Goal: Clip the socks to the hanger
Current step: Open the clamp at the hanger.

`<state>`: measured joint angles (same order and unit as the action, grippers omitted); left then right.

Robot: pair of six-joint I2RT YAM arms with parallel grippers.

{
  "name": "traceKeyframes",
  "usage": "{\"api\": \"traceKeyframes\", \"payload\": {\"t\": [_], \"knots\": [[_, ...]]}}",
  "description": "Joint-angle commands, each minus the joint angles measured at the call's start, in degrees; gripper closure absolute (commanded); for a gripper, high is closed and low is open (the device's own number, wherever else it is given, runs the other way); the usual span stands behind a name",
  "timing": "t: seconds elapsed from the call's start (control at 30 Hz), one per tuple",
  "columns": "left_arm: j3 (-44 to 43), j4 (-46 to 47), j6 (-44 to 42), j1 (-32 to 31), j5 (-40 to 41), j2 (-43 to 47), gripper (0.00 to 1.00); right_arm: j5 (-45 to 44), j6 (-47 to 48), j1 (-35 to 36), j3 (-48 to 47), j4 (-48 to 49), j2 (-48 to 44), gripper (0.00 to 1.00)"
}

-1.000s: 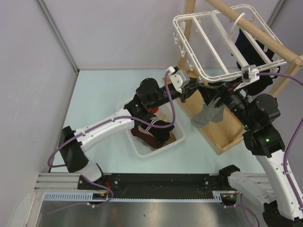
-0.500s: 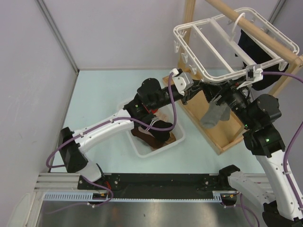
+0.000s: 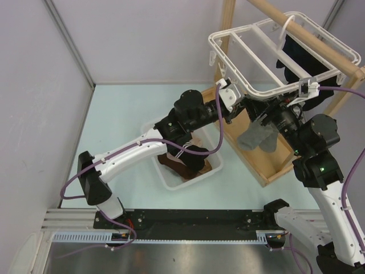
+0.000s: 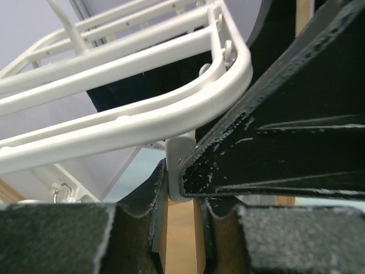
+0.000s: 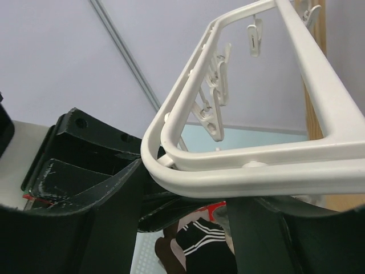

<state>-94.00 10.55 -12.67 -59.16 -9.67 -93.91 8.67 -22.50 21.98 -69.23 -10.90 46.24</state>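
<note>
Update: left arm is further in than a second ago. The left gripper now sits right under the near corner of the hanger, fingers pinched on one small white clip dangling there. The frame sits a bit differently from a second ago, rocked by that push.

Grey sock is swung slightly over and hangs in the air just below the same corner, above the wooden rack base, between the two wrists.

Right gripper is at the top of the sock and is barely shifted. In its wrist view the jaws look parted with the hanger rail across them and no sock visible between, so I can't tell whether it grips the cuff.

Dark socks already hang at the far side, and more socks wait in the basket.

My read: the clip is being squeezed open, so the cuff goes into its mouth next and then left releases. Risk is the frame swings and the cuff misses
</note>
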Motion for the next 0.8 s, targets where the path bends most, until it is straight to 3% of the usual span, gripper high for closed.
{"api": "traceKeyframes", "payload": {"t": [0.0,0.77], "knots": [[-2.3,-4.8,-0.9,-1.8,1.5,-1.4,0.92,-3.0,0.2,1.0,-0.6,2.7,-0.4,0.39],[0.7,-3.1,-1.9,-4.1,3.6,2.3,0.92,-12.5,1.6,2.8,-0.6,-2.3,1.8,0.47]]}}
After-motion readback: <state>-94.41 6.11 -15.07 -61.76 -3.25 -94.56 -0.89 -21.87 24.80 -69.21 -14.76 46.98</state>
